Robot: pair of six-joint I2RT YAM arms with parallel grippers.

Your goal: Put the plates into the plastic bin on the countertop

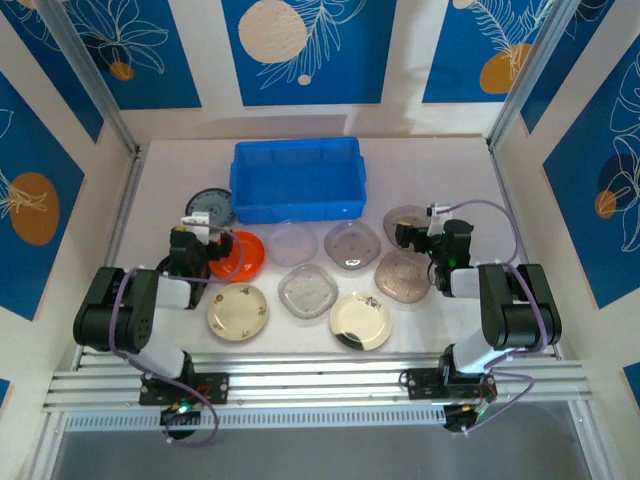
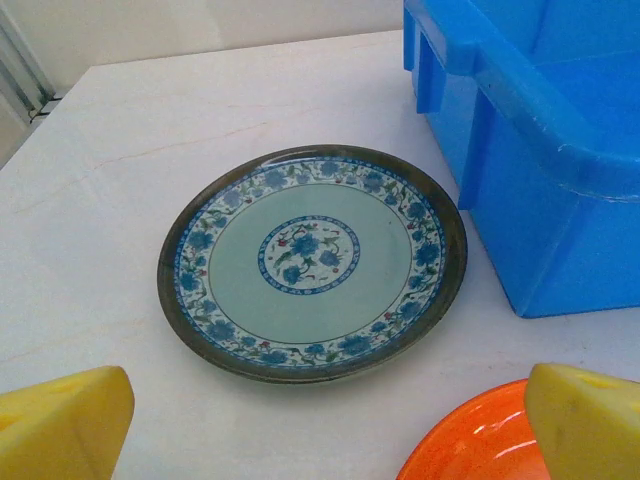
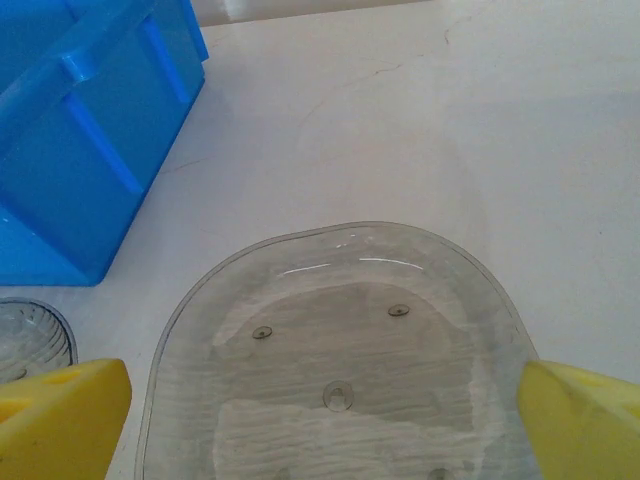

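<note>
Plates [image 1: 305, 290] lying loose on counter [image 1: 440, 170] by empty blue bin [image 1: 297, 178]; prob. light, stiff, slick, so pinch at rim; L gripper [image 2: 325, 425] wide open facing teal plate [image 2: 310, 262], R gripper [image 3: 325, 420] wide over clear plate [image 3: 340, 360].

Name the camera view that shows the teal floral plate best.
Left wrist: the teal floral plate lies whole and close, pattern clear, beside the blue bin. Top external shows it small, left of the bin.

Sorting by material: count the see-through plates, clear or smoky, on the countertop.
5. Clear plate before the blue bin; second clear plate nearer; smoky plate centre-right; fourth plate far right; fifth plate behind it, partly under the right claw. Others may be hidden.
</note>
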